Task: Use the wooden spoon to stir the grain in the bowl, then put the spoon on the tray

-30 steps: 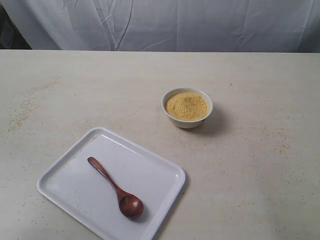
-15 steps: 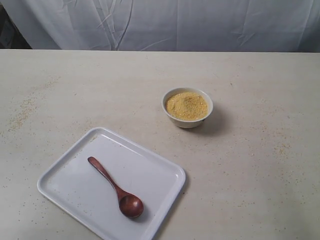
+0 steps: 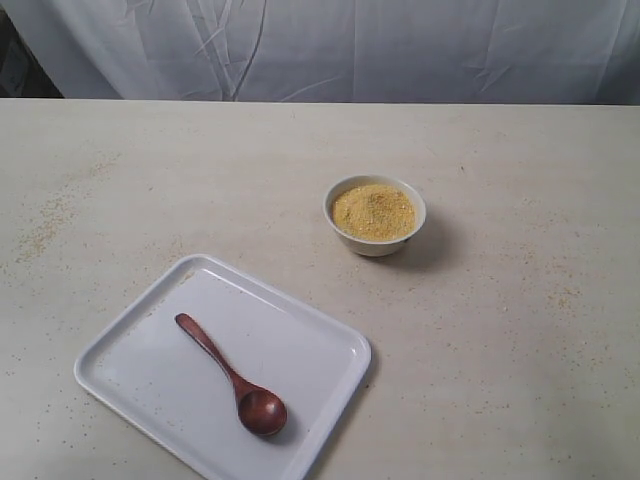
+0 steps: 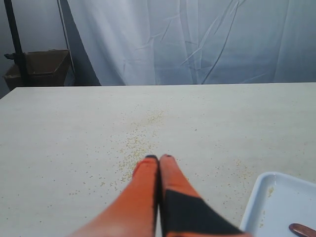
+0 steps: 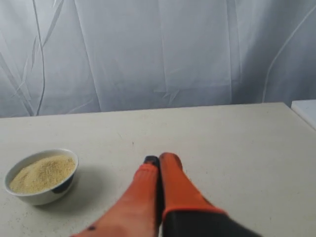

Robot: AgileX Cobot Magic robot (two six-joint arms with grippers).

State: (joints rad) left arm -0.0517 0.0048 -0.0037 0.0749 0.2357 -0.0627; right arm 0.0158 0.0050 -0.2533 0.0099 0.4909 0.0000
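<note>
The dark brown wooden spoon [image 3: 232, 377] lies on the white tray [image 3: 130, 350] at the front left, handle towards the back left, oval end near the tray's front edge. The small white bowl [image 3: 375, 240] stands behind and to the right of the tray, filled with yellow grain [image 3: 373, 211]. Neither gripper shows in the exterior view. My left gripper [image 4: 158, 157] is shut and holds nothing, above bare table beside a corner of the tray [image 4: 276, 197]; a tip of the spoon [image 4: 302, 228] peeks in. My right gripper [image 5: 159, 158] is shut and empty, apart from the bowl [image 5: 43, 190].
Loose grains are scattered on the beige table [image 3: 520, 330], thickest at the far left [image 3: 45, 225]. A white cloth backdrop [image 3: 330, 50] hangs behind the table. A brown box [image 4: 42, 66] sits beyond the table's edge in the left wrist view.
</note>
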